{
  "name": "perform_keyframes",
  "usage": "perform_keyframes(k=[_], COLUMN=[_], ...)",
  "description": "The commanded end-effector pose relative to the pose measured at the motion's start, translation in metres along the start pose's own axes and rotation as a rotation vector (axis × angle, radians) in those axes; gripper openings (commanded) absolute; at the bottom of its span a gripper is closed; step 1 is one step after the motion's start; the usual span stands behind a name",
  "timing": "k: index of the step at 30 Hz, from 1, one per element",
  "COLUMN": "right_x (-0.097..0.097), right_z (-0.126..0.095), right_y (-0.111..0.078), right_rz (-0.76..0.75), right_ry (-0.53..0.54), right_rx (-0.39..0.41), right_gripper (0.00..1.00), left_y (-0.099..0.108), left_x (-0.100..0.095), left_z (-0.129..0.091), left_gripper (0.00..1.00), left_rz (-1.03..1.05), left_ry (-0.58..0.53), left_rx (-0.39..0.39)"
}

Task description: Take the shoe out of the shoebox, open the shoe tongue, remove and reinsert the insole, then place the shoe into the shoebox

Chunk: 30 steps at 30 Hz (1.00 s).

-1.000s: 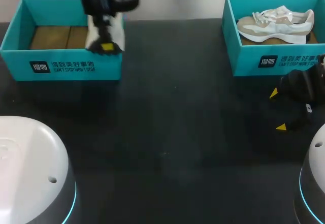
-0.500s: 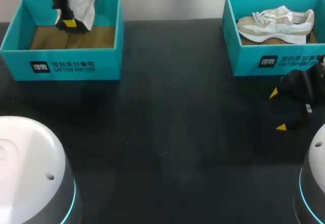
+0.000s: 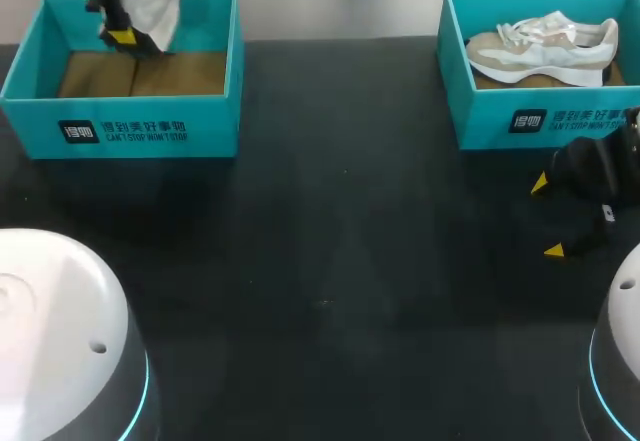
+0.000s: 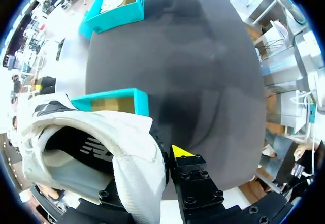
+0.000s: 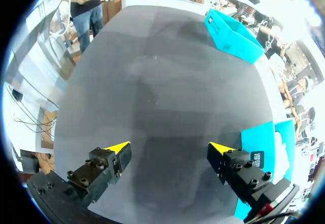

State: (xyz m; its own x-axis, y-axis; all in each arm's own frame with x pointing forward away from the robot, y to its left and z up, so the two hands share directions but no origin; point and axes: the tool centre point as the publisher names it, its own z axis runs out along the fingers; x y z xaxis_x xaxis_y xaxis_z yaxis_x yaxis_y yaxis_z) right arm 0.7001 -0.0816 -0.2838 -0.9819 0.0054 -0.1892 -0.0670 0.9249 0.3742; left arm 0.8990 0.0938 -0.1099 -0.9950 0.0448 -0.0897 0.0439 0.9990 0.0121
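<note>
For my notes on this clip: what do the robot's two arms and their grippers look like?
The left arm and right arm have rounded white housings, each edged with a glowing cyan ring. The left gripper and right gripper are black and blocky, with screw heads visible on the finger blocks. Each finger that shows ends in a bright yellow, wedge-shaped tip.

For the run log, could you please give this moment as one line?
left claw: shut on white shoe, above left shoebox | right claw: open, near right shoebox
</note>
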Motion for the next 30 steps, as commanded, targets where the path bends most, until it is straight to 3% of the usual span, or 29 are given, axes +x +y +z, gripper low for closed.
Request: perform_keyframes(k=[1,6,12,16,20,26,30], right_x=[0.001,0.001,0.001,0.001,0.001,0.001,0.001], right_z=[0.001,0.001,0.001,0.001,0.001,0.001,0.001], right_y=[0.001,0.001,0.001,0.001,0.001,0.001,0.001], right_rz=[0.001,0.001,0.001,0.001,0.001,0.001,0.001], right_ry=[-0.001,-0.001,-0.001,-0.001,-0.001,-0.001,-0.001], right_rx=[0.004,0.004,0.004,0.004,0.004,0.004,0.004], right_gripper=[1.00,1.00,1.00,1.00,1.00,1.00,1.00], left_y=[0.039,0.070,0.090,0.101,0.110,0.135,0.146], left_x=[-0.034,-0.062,-0.078,-0.085,-0.087,-0.092,-0.097], left_z=[0.001,0.006,0.019,0.027,0.030,0.024,0.027], left_gripper=[0.00,0.00,0.00,0.00,0.00,0.00,0.00], left_rz=[0.008,0.077,0.155,0.183,0.361,0.685,0.730], left_ry=[0.024,0.053,0.069,0.081,0.073,0.002,0.030], left_rx=[0.031,0.053,0.039,0.051,0.051,0.001,-0.034])
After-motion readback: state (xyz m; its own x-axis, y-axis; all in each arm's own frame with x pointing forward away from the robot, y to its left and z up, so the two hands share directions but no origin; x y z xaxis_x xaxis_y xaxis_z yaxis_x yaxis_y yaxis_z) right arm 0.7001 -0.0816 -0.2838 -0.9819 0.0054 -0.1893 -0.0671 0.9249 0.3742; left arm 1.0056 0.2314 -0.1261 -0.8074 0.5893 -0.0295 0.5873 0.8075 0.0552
